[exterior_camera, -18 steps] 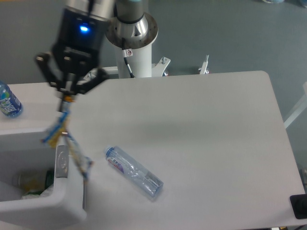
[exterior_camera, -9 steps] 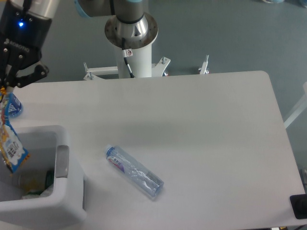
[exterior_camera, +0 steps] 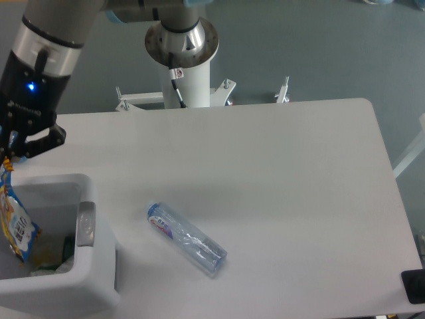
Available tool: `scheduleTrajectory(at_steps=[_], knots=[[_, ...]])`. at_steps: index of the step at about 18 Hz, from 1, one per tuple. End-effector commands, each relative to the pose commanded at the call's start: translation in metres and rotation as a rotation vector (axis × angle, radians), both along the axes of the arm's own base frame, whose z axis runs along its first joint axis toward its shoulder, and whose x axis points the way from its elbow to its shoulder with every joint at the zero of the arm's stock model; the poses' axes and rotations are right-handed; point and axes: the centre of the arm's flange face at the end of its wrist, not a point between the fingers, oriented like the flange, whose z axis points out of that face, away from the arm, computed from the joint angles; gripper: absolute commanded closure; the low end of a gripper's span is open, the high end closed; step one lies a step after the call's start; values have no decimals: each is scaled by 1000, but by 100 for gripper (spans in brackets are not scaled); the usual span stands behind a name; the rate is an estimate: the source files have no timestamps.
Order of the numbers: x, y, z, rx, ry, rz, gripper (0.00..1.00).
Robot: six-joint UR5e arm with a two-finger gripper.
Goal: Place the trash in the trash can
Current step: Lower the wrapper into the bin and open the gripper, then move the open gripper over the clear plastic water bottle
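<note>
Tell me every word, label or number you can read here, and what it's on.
None can be read.
Bottle label: print too blurred.
Snack packet in the gripper: print too small.
Sticker on the robot's base: too small.

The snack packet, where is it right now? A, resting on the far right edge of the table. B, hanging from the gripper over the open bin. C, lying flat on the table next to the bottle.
B: the packet dangles below the gripper at the left edge, inside the outline of the bin, while the bottle lies alone on the table.
</note>
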Motion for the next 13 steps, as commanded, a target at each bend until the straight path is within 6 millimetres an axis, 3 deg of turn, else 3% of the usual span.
scheduleTrajectory(at_steps=[9,13], knots=[[-16,22,-23,-15,25,18,85],[-24,28,-27,-19,26,24,77]])
